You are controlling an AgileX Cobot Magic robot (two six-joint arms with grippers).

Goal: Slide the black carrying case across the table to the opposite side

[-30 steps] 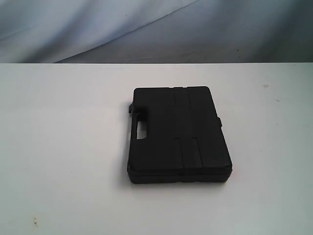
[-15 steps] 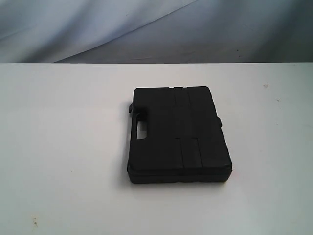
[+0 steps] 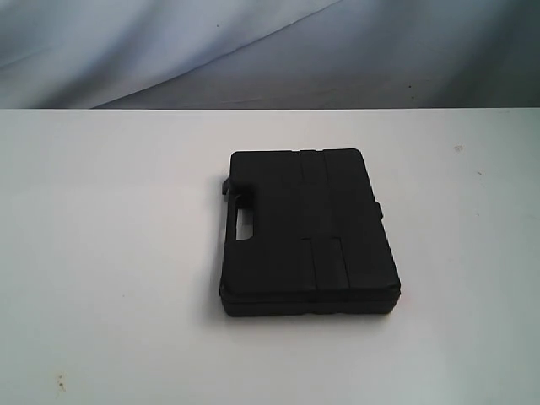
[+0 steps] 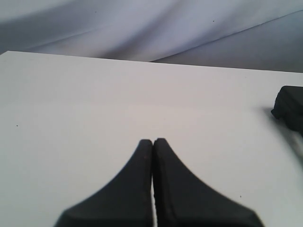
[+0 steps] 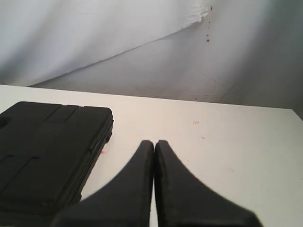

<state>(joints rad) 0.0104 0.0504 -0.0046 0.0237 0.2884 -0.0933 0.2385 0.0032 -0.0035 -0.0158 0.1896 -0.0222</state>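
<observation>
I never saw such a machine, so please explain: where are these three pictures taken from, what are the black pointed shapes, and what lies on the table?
This robot has two arms, each ending in a hand. One picture comes from a camera off the arms: it shows the white table with a closed black carrying case lying flat; no arm is in sight there. The other two come from wrist cameras. The pointed shapes are the fingers of the left hand and the right hand, both shut and holding nothing.
</observation>
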